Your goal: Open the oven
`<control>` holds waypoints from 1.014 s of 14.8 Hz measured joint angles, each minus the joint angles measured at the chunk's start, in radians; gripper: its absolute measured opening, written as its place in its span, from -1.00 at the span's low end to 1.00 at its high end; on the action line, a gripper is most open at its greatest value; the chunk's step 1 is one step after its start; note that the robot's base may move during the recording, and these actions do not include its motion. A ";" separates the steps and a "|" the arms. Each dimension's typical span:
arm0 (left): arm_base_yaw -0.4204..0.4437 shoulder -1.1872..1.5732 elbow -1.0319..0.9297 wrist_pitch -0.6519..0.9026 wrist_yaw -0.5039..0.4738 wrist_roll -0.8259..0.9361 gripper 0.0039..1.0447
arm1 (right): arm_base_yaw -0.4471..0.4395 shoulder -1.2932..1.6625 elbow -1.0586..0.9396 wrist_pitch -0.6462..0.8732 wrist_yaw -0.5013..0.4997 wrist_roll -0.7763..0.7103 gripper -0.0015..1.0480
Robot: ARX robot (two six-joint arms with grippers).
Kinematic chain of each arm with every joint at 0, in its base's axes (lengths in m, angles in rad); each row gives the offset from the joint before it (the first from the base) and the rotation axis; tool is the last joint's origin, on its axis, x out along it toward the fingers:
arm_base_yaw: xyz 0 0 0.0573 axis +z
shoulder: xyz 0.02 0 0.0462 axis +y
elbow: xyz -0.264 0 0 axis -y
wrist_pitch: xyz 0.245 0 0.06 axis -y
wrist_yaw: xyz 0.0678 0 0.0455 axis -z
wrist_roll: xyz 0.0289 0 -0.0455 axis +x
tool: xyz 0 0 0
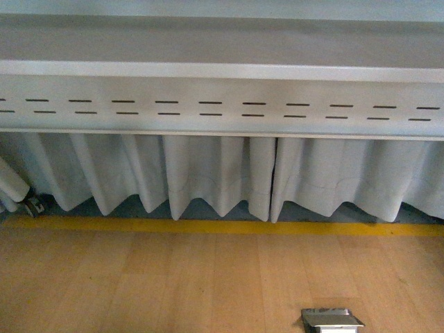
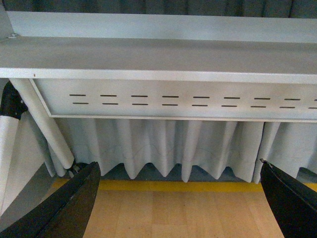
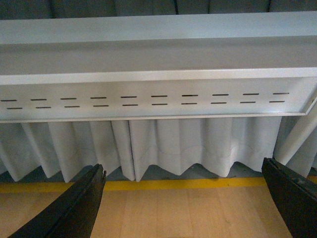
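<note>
The oven is out of view in every frame. My left gripper (image 2: 181,203) is open and empty, its two black fingers (image 2: 64,208) spread wide over a wooden floor. My right gripper (image 3: 183,203) is also open and empty, its black fingers (image 3: 74,208) spread wide over the same floor. Neither gripper shows in the front view.
A grey metal table (image 1: 222,69) with a slotted apron spans the top, seen from below its level. White pleated curtains (image 1: 208,173) hang behind it. A yellow floor stripe (image 1: 222,226) runs across. A metal floor box (image 1: 331,319) sits low right. A table leg (image 2: 47,129) slants at left.
</note>
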 joint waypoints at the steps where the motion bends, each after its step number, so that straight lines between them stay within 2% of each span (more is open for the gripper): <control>1: 0.000 0.000 0.000 0.000 0.000 0.000 0.88 | 0.000 0.000 0.000 0.000 0.000 0.000 0.87; 15: 0.000 0.000 0.000 0.000 0.000 0.005 0.88 | 0.000 0.000 0.000 -0.001 0.000 -0.002 0.87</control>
